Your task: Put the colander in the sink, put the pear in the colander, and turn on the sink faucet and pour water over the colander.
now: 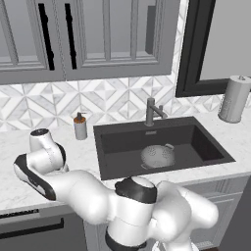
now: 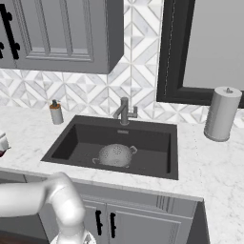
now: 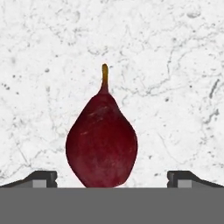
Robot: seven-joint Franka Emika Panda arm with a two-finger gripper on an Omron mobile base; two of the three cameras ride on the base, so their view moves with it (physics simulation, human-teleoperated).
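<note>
The dark red pear is seen between the spread, empty gripper fingers, stem pointing away.

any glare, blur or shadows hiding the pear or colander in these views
Hand view: sharp, even light, no glare; the pear lies clear on white marble between the open gripper tips. Left base view: the colander sits in the dark sink, slightly soft but readable. Right base view: same, holes faintly visible.

Dark red pear, white marble counter
</note>
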